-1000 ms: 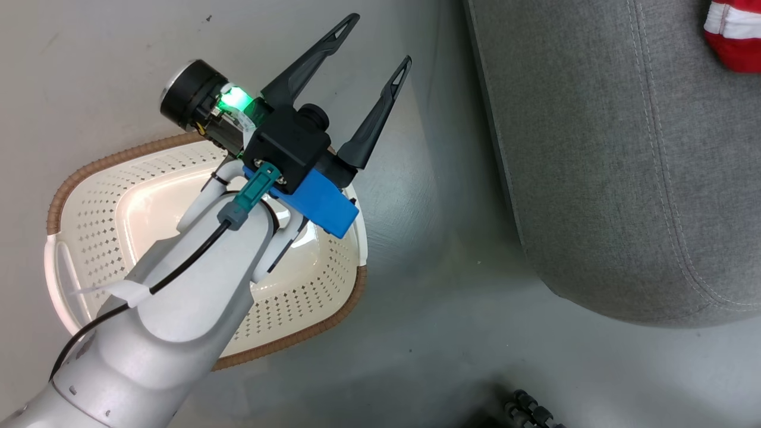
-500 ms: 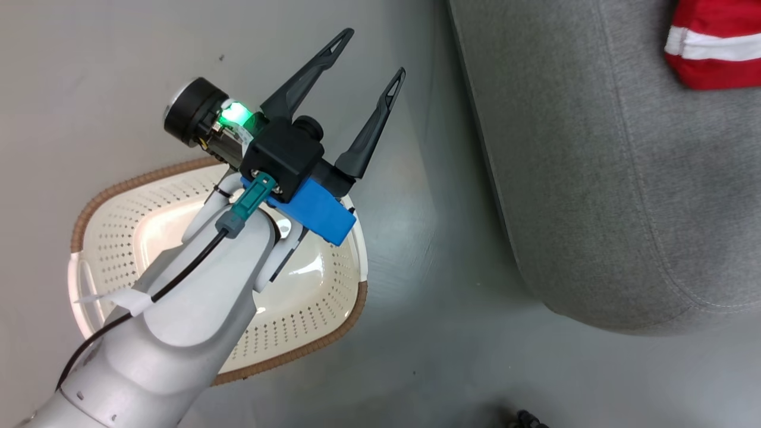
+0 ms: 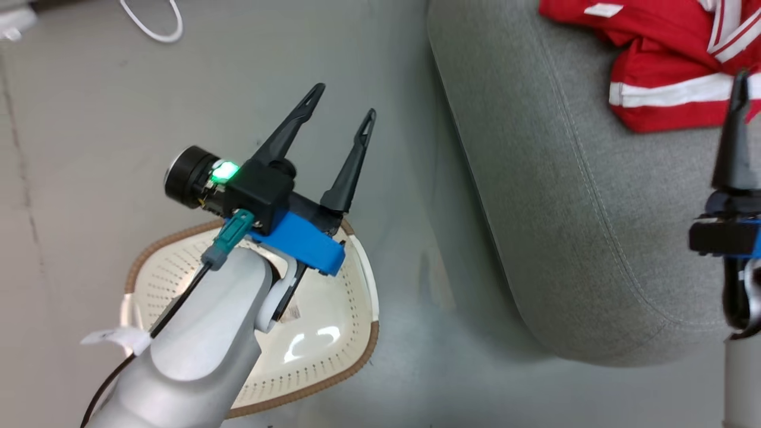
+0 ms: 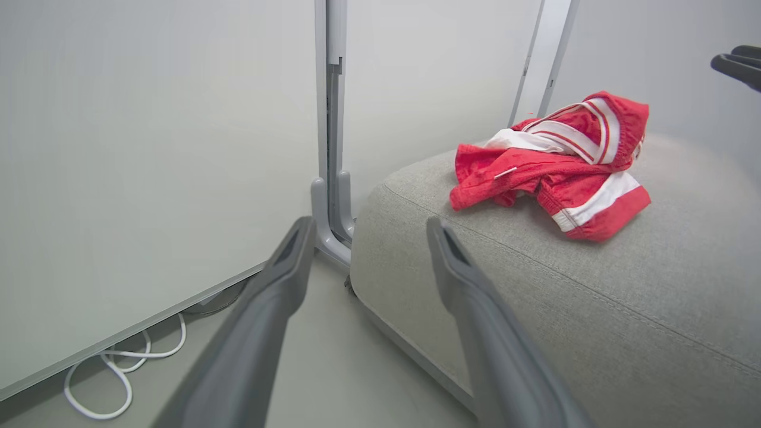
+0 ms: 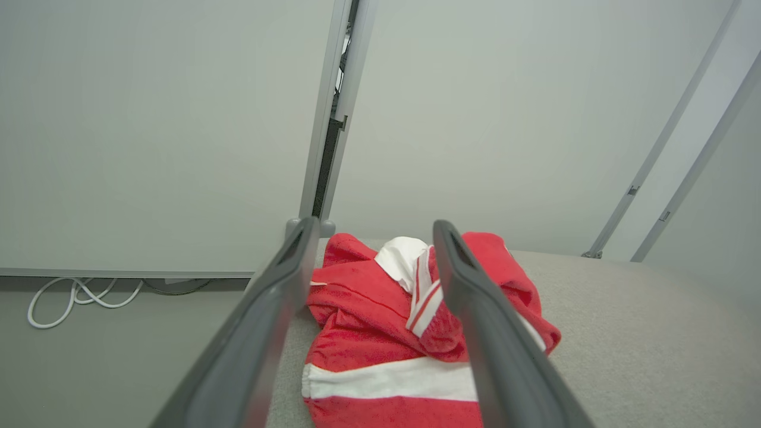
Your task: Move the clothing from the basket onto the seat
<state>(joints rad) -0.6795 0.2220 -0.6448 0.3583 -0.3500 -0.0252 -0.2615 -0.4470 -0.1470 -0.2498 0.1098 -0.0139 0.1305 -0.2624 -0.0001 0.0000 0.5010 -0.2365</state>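
Right now the red clothing [image 3: 660, 89] lies in one crumpled heap on the grey seat [image 3: 565, 208], toward its far end and well apart from the basket [image 3: 351, 297], which sits on the floor [image 3: 89, 119] near the seat. Above the basket's far rim hangs the left hand [image 3: 343, 102], fingers spread wide and gripping nothing. Meanwhile the right hand [image 5: 374, 226] hovers over the seat just short of the clothing, its two fingers likewise parted with nothing held, the heap lying loose on the cushion.
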